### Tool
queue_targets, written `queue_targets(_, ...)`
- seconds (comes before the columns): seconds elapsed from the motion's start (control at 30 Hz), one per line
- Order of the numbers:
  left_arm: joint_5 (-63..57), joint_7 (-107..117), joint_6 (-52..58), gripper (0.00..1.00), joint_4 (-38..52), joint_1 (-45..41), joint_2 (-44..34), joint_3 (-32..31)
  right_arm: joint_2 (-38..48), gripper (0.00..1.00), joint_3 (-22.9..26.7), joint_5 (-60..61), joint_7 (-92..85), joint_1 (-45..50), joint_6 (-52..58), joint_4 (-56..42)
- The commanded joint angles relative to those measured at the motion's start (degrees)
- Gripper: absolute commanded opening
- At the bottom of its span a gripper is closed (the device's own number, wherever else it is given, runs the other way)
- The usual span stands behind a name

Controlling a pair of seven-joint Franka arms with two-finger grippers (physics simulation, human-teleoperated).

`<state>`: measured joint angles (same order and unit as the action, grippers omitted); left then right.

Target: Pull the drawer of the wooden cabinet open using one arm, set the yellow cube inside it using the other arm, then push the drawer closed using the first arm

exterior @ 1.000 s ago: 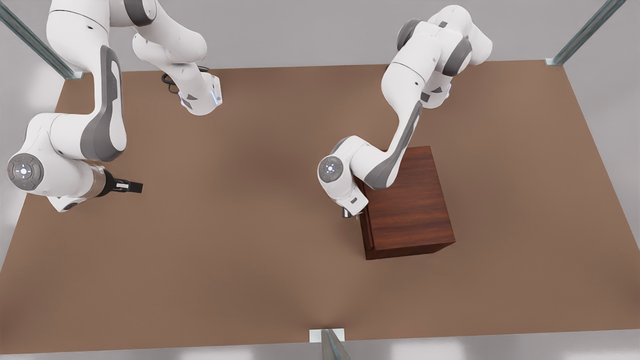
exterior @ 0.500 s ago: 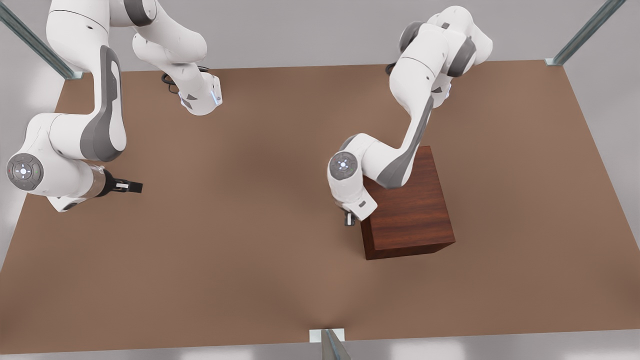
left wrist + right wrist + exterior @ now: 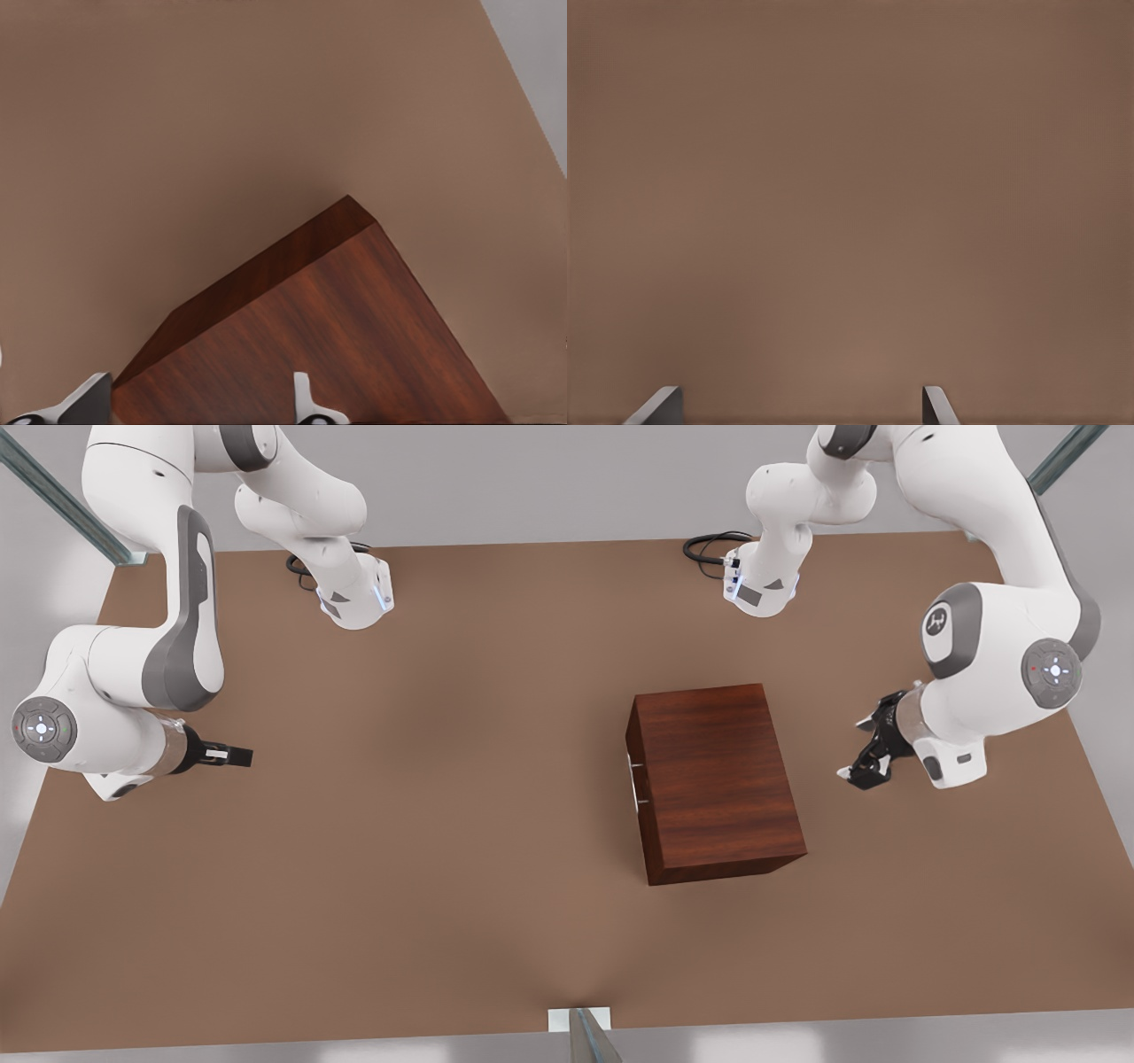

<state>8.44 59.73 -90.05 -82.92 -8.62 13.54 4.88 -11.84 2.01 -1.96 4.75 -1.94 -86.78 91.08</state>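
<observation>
Near edge of the brown table (image 3: pixel 372 921): a small metal bracket (image 3: pixel 580 1017) at mid-edge with a frame strut running off it.

Wooden cabinet (image 3: pixel 718 779) sits right of centre in the front view, flat on the table, nothing touching it. Its drawer (image 3: pixel 635 771) faces the front view's left and sits flush with the cabinet front. The thin silver handle (image 3: pixel 633 784) shows as a short bar on that face. Yellow cube: can't locate it in any view, so can't tell where it is.

Left gripper (image 3: pixel 873 755) hangs off the cabinet's side toward the front view's right, near it but clearly apart, above the table. Fingers are spread with nothing between them. In the left wrist view the two fingertips (image 3: pixel 306 403) straddle a wide gap, looking down on the cabinet's top and one side wall (image 3: pixel 301 336), with bare table beyond.

Right gripper (image 3: pixel 232 756) is on the front view's left, well apart from the cabinet, held over open table; that arm is idle. The right wrist view has both fingertips (image 3: pixel 937 405) set wide apart over plain tabletop, gripping nothing.

Far side: both arm bases (image 3: pixel 354 598) are bolted near the back edge of the table. A black cable (image 3: pixel 709 545) loops beside the base toward the front view's right. Grey wall and slanted metal frame posts (image 3: pixel 62 500) lie behind.
</observation>
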Motion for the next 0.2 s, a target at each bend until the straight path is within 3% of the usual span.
queue_targets(0.0,0.2,-74.1,-6.9,1.0,0.1,-0.1,-0.2,0.0,0.1,1.0,0.0,0.0,-0.1,0.0,0.0,0.0)
queue_targets(0.17,-1.1,-71.3,-6.8,1.0,1.7,-0.1,0.5,0.0,0.1,1.0,0.0,0.0,-0.1,0.0,0.0,0.0)
